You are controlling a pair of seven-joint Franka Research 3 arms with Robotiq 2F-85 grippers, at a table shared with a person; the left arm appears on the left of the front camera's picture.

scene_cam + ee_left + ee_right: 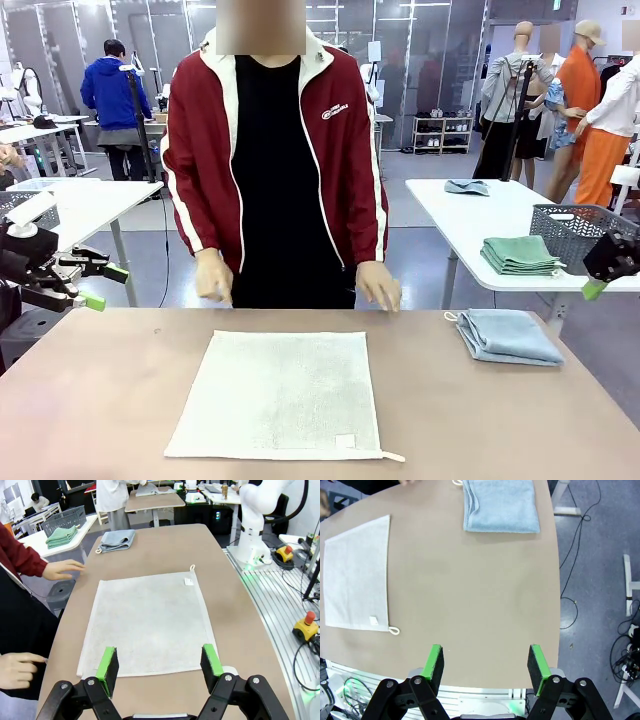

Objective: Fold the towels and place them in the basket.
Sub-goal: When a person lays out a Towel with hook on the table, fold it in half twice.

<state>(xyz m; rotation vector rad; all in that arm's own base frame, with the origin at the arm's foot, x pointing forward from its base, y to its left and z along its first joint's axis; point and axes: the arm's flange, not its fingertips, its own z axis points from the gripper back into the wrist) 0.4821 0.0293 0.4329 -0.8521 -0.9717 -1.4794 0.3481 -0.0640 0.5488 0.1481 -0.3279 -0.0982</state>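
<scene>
On the near side of the table (pixel 90 400), both arms hang back from the cloth. The left gripper (pixel 159 655) holds its green pads wide apart and grips nothing, poised well above the near edge of the cream-white towel (pixel 280 395). The right gripper (pixel 485 655) is equally spread and empty, above the bare table edge on the robot's right.

The cream-white towel lies flat and fully spread in the middle of the table. A small label (pixel 345 440) and a hanging loop (pixel 395 457) mark its near right corner. It looks light, soft and limp, so I judge it will sag and drag if pinched at one point. The two near corners, one per gripper, seem the best places to grip, lifting the edge over toward the far side.

Farther off on the right lies the pale blue towel (pixel 508 336), already folded small. At the far edge rest the person's hands (pixel 380 285), empty. Beyond, on a white side table (pixel 450 205), stands the basket (pixel 585 230), well apart from both towels.
</scene>
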